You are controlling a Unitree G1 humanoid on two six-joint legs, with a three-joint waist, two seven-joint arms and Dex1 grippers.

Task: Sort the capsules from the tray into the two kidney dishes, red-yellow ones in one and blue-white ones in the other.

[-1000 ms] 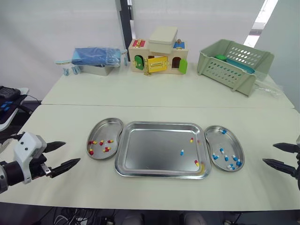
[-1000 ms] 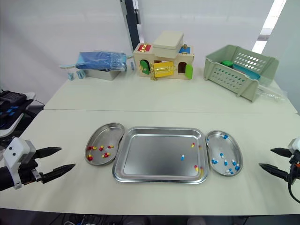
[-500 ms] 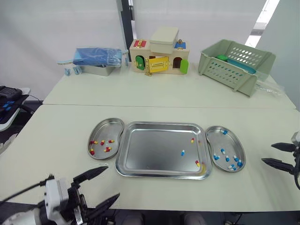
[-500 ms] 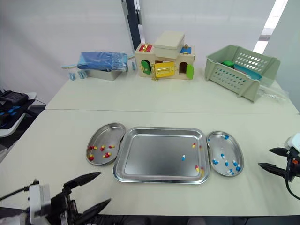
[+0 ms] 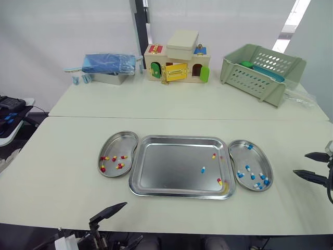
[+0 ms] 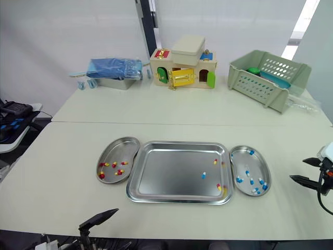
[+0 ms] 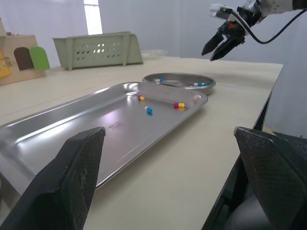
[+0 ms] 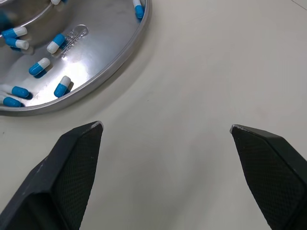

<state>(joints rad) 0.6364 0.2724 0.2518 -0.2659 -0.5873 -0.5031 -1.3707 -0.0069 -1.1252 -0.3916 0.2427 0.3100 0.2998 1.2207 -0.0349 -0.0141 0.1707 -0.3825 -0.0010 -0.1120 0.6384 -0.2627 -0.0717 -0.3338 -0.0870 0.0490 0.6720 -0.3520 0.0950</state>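
Observation:
The steel tray (image 5: 171, 172) lies mid-table with a blue-white capsule (image 5: 202, 169) and two red-yellow capsules (image 5: 213, 155) (image 5: 219, 182) near its right end. On its left, a kidney dish (image 5: 120, 141) holds several red-yellow capsules. The kidney dish on the right (image 5: 260, 159) holds several blue-white ones (image 8: 62, 86). My left gripper (image 5: 130, 223) is open and low at the table's front edge, in front of the tray's left part. My right gripper (image 5: 302, 164) is open with nothing in it, just right of the blue-white dish; it also shows in the left wrist view (image 7: 223, 45).
Along the back of the far table stand a wooden toy house (image 5: 177, 62), a green slatted basket (image 5: 260, 70) and a metal box with a blue bag (image 5: 106, 65). A seam (image 5: 182, 117) separates the two tables.
My left arm has swung from the table's left side down to its front edge, sinking mostly out of the head view. The right gripper drifted slightly toward the back.

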